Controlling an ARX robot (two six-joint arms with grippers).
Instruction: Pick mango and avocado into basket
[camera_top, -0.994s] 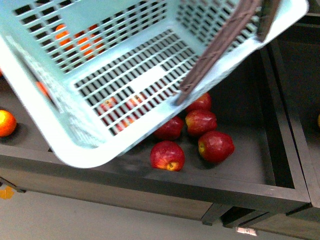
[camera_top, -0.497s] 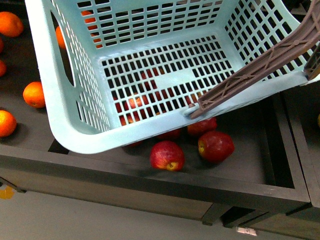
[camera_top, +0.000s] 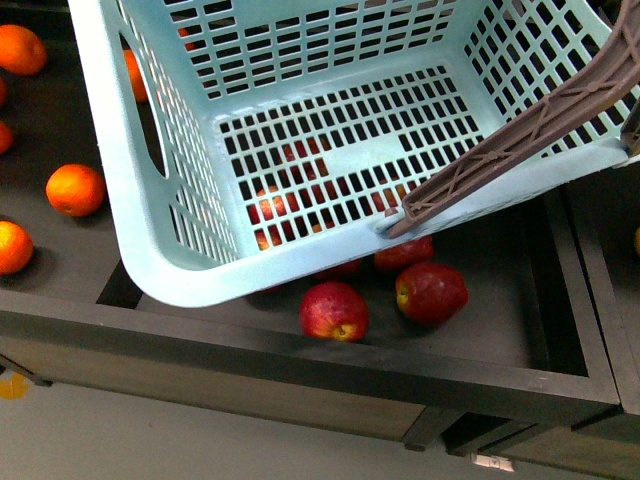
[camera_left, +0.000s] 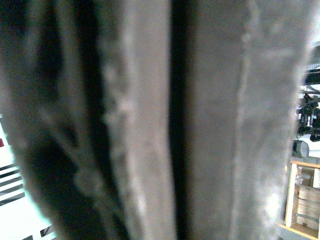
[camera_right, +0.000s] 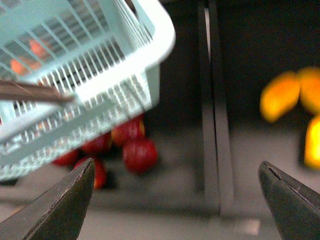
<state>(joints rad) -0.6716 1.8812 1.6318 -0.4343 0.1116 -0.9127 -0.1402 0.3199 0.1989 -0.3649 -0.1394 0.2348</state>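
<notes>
The light blue-teal basket (camera_top: 140, 200) hangs tilted in the air above the fruit shelf and fills most of the front view; it is empty. Its brown ribbed handle (camera_top: 520, 135) runs up to the top right. The handle (camera_left: 210, 120) fills the left wrist view, blurred and very close; my left gripper is shut on it and its jaws are hidden. My right gripper (camera_right: 176, 167) is open and empty, beside the basket (camera_right: 145, 55) and above the shelf front. Blurred yellow-orange fruits (camera_right: 280, 95), possibly mangoes, lie in the bin to its right. The avocado is out of view.
Red apples (camera_top: 334, 310) lie in the dark shelf bin under the basket, also in the right wrist view (camera_right: 140, 155). Oranges (camera_top: 75, 188) lie in the bin to the left. A dark divider (camera_top: 585, 300) separates the apple bin from the right one.
The basket has swung from a steep sideways tilt to a more level pose and drifted a little to the right. The apples and oranges have not moved.
</notes>
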